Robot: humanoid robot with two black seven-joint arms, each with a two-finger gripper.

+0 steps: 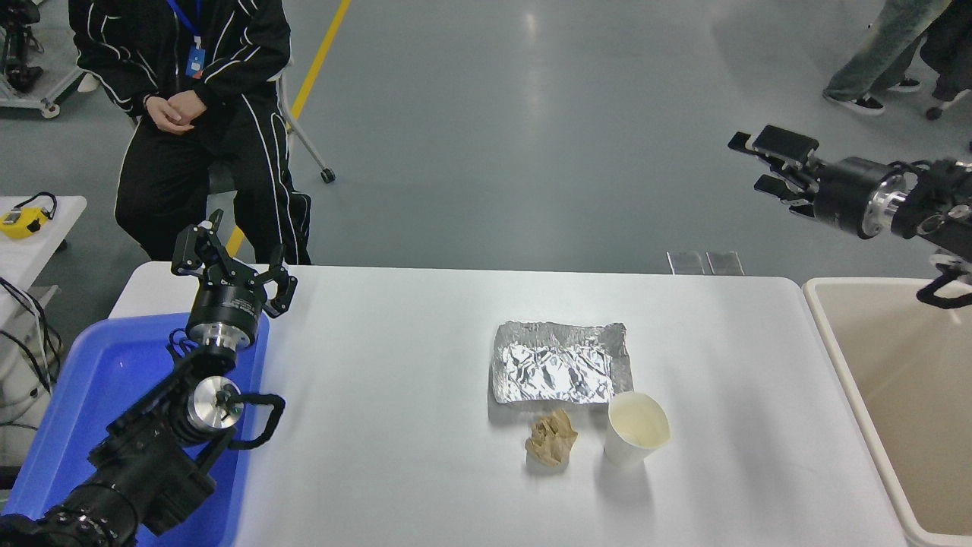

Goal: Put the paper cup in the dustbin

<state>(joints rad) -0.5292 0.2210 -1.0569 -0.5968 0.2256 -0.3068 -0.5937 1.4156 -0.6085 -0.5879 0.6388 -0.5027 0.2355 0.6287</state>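
While the right gripper (759, 163) is hanging high above the floor past the table (395, 380), its fingers (782, 140) are spread open and holding nothing. The cup (636, 438) is standing upright near the front, just beside a brown paper ball (551, 438) and a foil tray (560, 362). It looks light and thin, so a soft squeeze around its sides should work best. Open table is lying between it and the bin (839, 365) at the right edge. The left gripper (231, 258) is resting open over the blue tray (76, 395).
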